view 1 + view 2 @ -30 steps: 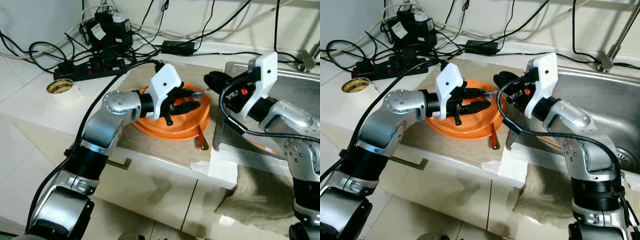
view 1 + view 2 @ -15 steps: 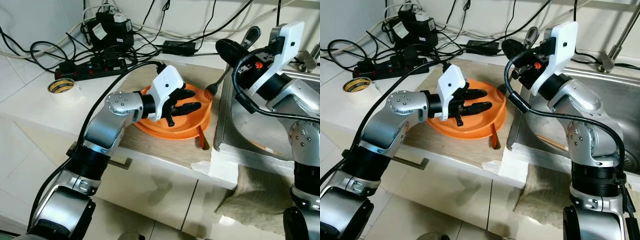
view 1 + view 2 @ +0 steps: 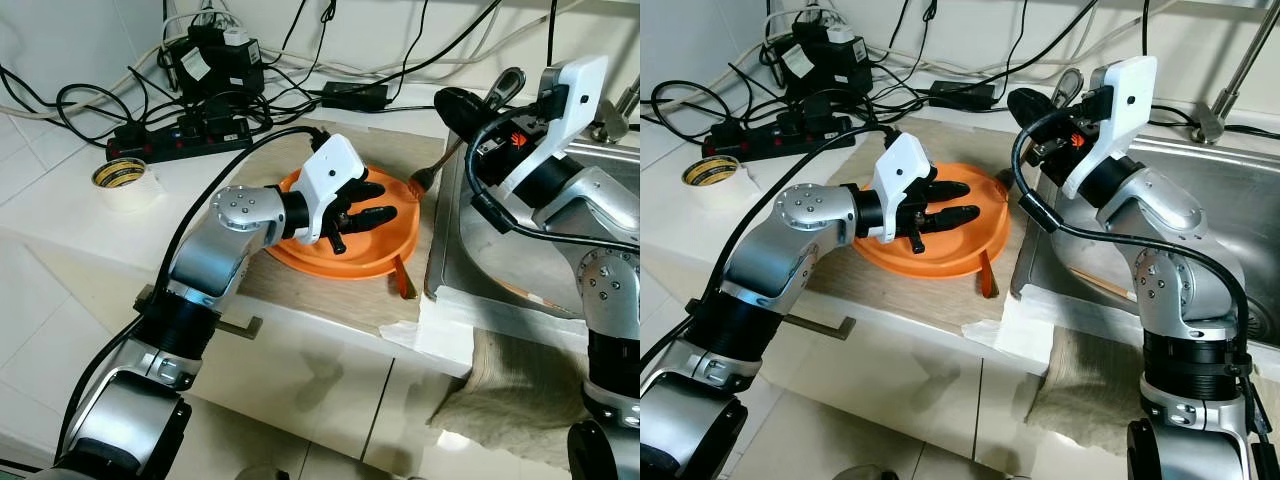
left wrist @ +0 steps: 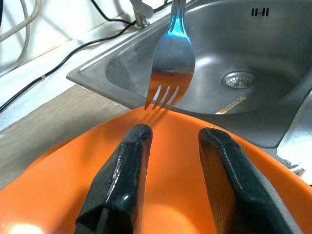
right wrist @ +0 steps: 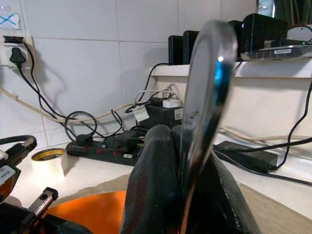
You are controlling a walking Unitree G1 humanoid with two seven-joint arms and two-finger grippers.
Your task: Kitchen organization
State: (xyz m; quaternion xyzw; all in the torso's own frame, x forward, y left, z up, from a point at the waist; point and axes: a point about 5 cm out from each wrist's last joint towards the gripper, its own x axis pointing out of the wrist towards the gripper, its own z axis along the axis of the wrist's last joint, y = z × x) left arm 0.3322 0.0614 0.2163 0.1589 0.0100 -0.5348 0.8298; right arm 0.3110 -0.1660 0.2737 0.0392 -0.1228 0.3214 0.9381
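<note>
A metal fork (image 3: 432, 172) is pinched tight in the right gripper (image 3: 470, 108), held tines-down above the plate's rim by the sink (image 3: 580, 210), probably so it can be carried off. The orange plate (image 3: 385, 250) is hovered over by the left gripper (image 3: 368, 203), fingers spread with nothing grasped, maybe to keep it steady.

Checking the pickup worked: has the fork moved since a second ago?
Yes. The right gripper has drawn the fork away from the left gripper's fingertips, up and toward the sink.
</note>
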